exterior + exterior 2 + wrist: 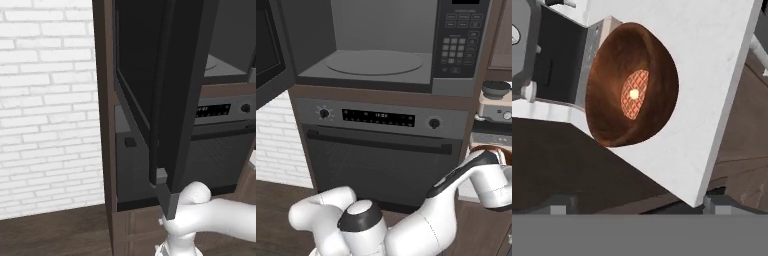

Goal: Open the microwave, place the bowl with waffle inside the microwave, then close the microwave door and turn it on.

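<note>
Microwave door [175,100] swung open; microwave [386,45] cavity exposed. Jaws apart, holding nothing, above brown bowl [607,115] with waffle [634,94] on white surface [712,75].

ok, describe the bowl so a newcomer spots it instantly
Start at the white counter beside the dark appliance stack. On it sits a round reddish-brown wooden bowl. It alone holds a small gridded waffle with a pale dab in the middle.
</note>
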